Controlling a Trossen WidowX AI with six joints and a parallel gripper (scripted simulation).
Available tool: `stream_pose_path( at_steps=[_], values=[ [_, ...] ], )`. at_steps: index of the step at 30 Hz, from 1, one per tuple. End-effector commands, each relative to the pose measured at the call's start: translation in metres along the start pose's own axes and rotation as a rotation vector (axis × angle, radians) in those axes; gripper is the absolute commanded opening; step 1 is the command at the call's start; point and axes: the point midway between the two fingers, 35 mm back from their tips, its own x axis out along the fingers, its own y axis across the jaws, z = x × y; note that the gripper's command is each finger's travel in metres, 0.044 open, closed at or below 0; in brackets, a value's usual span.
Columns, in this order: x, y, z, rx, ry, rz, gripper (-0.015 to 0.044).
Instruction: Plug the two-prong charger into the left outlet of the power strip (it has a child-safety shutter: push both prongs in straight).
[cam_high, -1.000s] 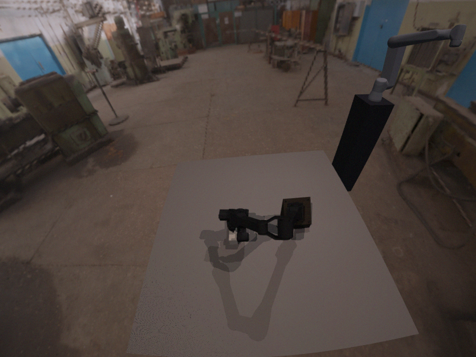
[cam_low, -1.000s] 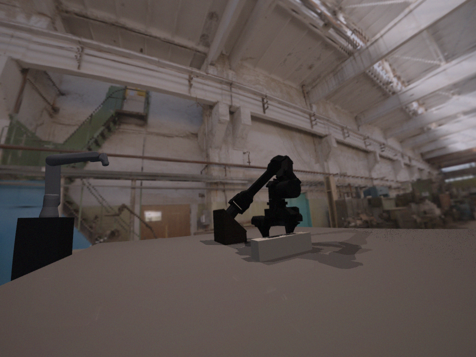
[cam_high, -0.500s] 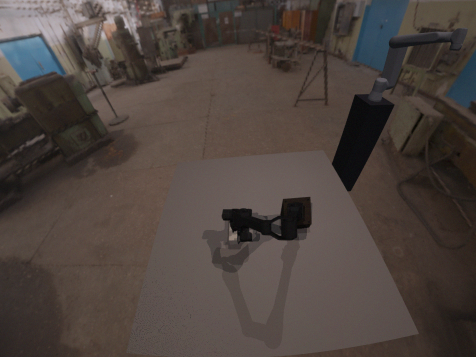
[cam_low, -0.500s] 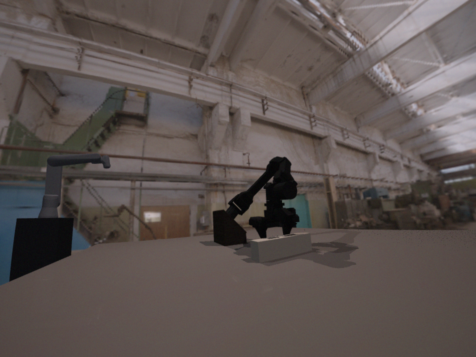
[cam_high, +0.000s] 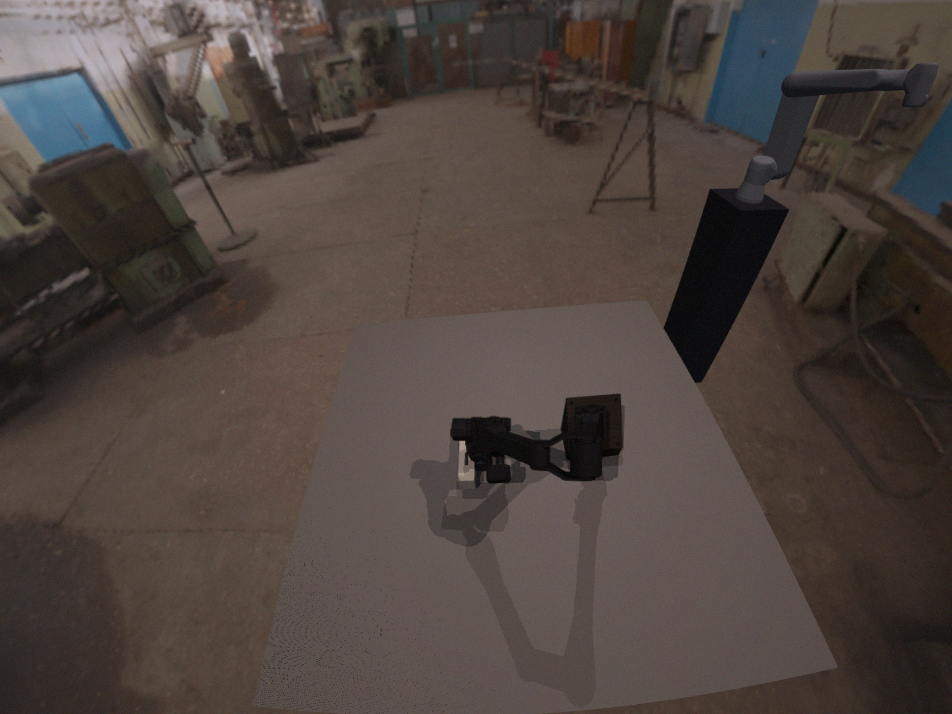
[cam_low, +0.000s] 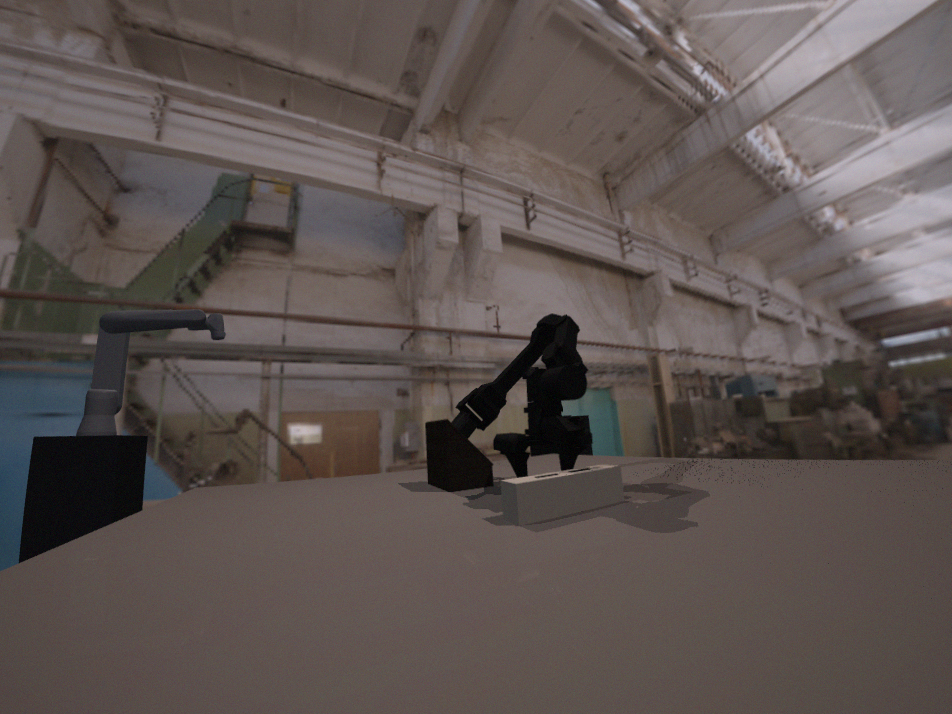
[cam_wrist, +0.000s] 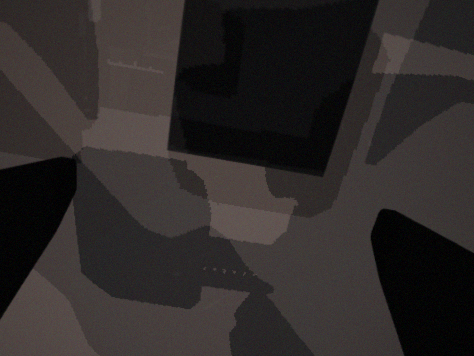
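Dark charger (cam_wrist: 272, 82) lying flat on table (cam_high: 615, 584) beside pale power strip (cam_low: 561, 491), long axis indiscernible; arm folded downward above, end effector (cam_wrist: 225, 240) spread wide, empty.

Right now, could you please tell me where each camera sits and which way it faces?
Top: high above the table, looking down; whole arm shows.
Exterior: low at table level, facing the power strip; arm behind it.
Wrist: on the arm, looking down; both open fingers show, a dark block between.
Top and exterior share the arm, the strip and the grey stand.
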Motion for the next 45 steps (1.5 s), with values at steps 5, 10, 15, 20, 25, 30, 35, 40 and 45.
stream_pose_path(
  at_steps=[5, 10, 15, 20, 25, 30, 35, 40, 45],
  values=[
    [0.001, 0.000, -0.010, -0.001, -0.002, 0.002, 0.0440],
    [0.001, 0.000, -0.015, -0.001, -0.002, 0.002, 0.0440],
    [0.002, 0.000, -0.021, -0.001, -0.002, 0.002, 0.0440],
    [-0.023, -0.001, -0.009, 0.005, -0.194, -0.004, 0.0440],
    [-0.059, -0.001, -0.003, 0.006, -0.476, -0.003, 0.0440],
    [-0.077, -0.001, -0.003, 0.003, -0.611, 0.001, 0.0440],
    [-0.077, -0.001, -0.003, 0.003, -0.611, 0.001, 0.0440],
    [-0.077, -0.001, -0.003, 0.003, -0.611, 0.001, 0.0440],
    [-0.077, -0.001, -0.003, 0.003, -0.611, 0.001, 0.0440]
  ],
)
